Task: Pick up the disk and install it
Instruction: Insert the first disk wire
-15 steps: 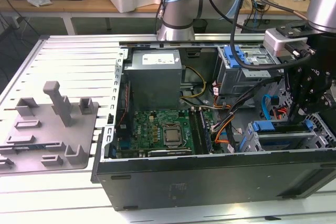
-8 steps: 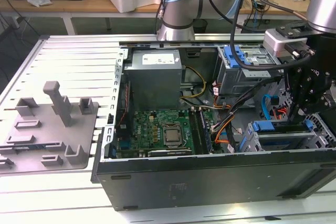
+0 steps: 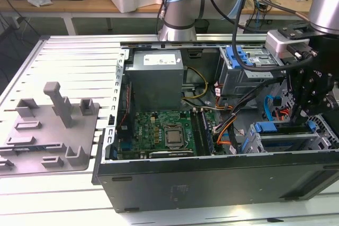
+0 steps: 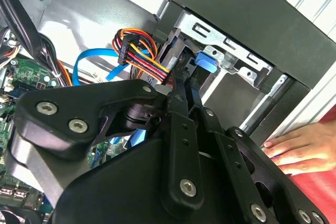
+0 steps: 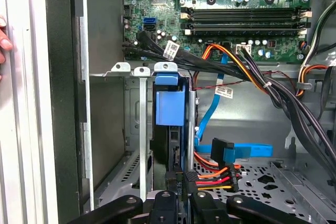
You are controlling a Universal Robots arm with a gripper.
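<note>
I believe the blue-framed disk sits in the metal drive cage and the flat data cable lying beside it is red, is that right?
Not quite: the flat data cable is blue, as the first wrist view shows. The blue-framed disk does sit in the metal drive cage.

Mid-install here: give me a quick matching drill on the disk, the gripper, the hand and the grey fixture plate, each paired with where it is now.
Things:
1. disk
2. gripper
3. hand
4. grey fixture plate

Places:
A. on the slatted table, at the exterior view's left
B. seated edge-on in the drive cage
C. resting outside the case wall
D. above the drive cage, inside the case

Pairs: 1-B, 2-D, 3-C, 4-A
</note>
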